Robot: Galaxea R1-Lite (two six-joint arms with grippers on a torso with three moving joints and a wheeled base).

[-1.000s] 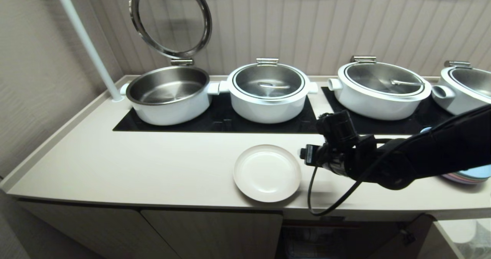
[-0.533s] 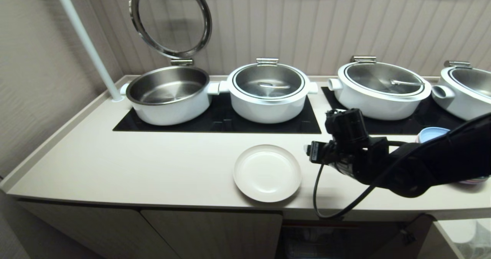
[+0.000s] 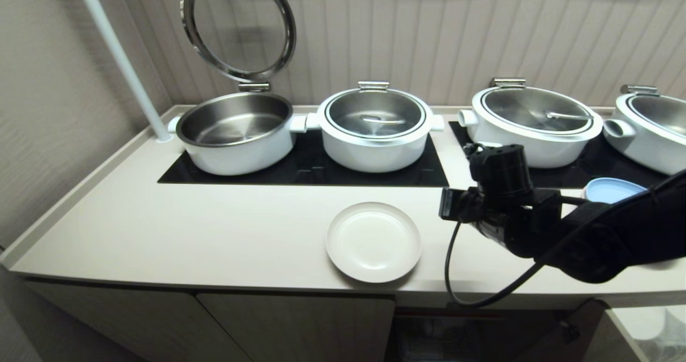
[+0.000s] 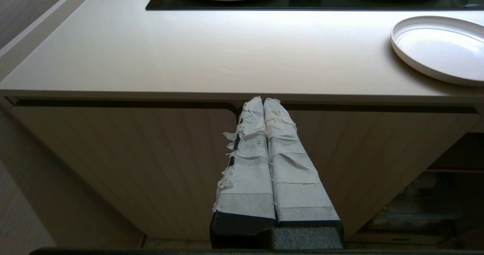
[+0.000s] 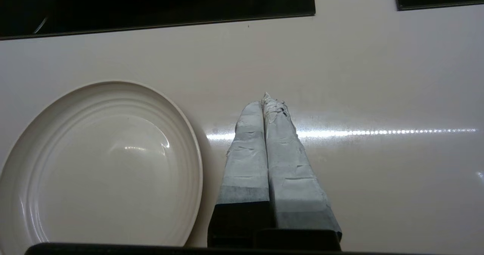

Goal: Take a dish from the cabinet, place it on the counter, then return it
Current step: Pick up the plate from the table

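The plain round cream-white dish rests flat near the front edge of the smooth pale beige counter. The right gripper, its taped fingers pressed together and holding nothing, hovers just right of the dish rim, apart from it. It is probably the nearer one: the left gripper, also closed and empty, hangs low before the ribbed beige cabinet doors
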